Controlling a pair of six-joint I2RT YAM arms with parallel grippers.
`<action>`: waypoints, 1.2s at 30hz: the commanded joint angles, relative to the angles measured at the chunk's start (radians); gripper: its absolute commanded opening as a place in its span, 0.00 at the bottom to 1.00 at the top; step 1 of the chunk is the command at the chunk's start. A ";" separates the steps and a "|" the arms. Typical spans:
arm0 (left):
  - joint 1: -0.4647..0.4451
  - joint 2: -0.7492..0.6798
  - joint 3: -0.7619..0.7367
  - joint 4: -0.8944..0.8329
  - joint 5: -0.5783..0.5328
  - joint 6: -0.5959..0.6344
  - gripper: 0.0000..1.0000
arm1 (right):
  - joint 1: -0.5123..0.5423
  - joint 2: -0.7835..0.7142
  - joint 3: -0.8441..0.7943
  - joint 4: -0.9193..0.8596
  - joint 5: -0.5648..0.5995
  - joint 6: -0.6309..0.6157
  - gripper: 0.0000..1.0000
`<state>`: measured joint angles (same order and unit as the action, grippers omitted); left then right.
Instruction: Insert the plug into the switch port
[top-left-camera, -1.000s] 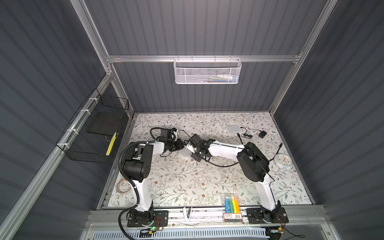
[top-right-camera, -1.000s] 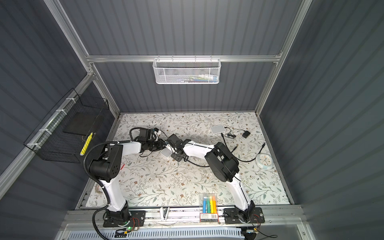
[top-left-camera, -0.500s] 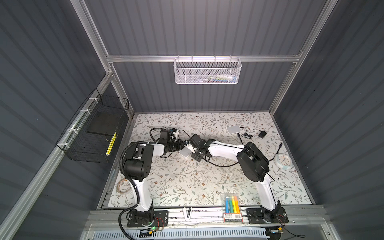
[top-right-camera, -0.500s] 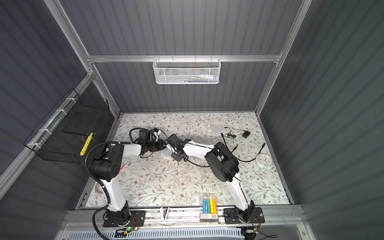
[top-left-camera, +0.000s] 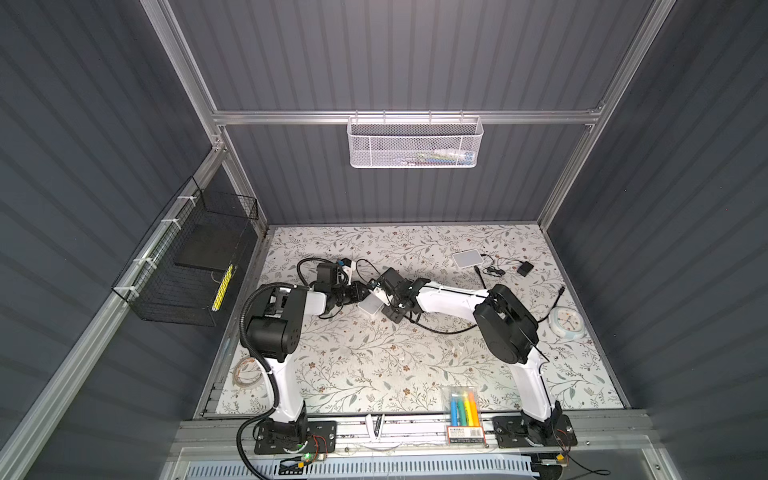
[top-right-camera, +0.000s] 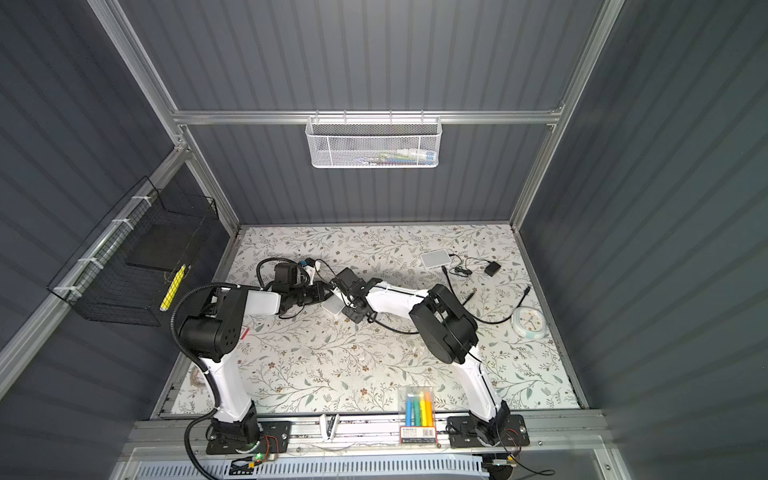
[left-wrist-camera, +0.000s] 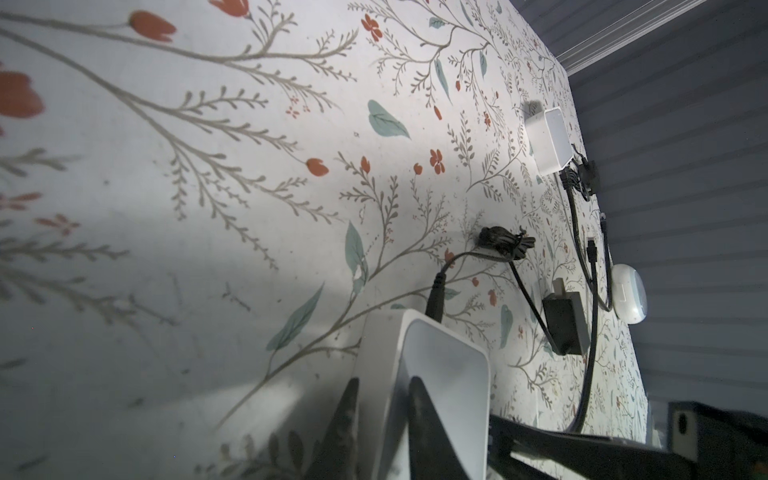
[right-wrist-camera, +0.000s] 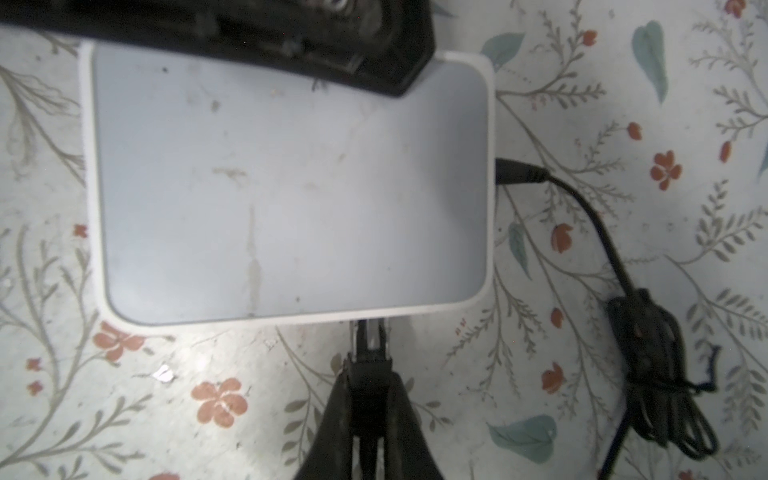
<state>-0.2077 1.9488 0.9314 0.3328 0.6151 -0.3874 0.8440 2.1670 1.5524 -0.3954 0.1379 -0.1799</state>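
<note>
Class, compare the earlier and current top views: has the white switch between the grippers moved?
No: the switch keeps its place relative to the clock.

The flat bench (right-wrist-camera: 50, 257) is white with grey twigs, teal leaves and orange-red flowers. The rounded rectangular plastic switch (right-wrist-camera: 291, 187) is white-rimmed, pale grey on top; the bundled cable (right-wrist-camera: 648, 332) is black.

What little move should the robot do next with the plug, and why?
Probably the right gripper should push the plug straight into the switch. The plug's tip meets the switch's edge, and the left gripper clamps the switch steady. How deep it sits is unclear.
</note>
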 joint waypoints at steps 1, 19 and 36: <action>-0.016 0.044 -0.014 -0.209 0.060 0.054 0.21 | -0.003 0.005 0.029 0.107 -0.026 0.012 0.00; -0.016 -0.021 -0.083 -0.208 -0.002 0.025 0.20 | -0.002 -0.009 0.037 0.094 -0.105 0.007 0.00; -0.029 -0.012 -0.102 -0.167 -0.008 -0.002 0.19 | -0.003 -0.033 0.001 0.056 -0.196 0.012 0.07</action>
<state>-0.2020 1.8999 0.8814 0.3183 0.5869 -0.3779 0.8185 2.1628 1.5482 -0.4007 0.0250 -0.1753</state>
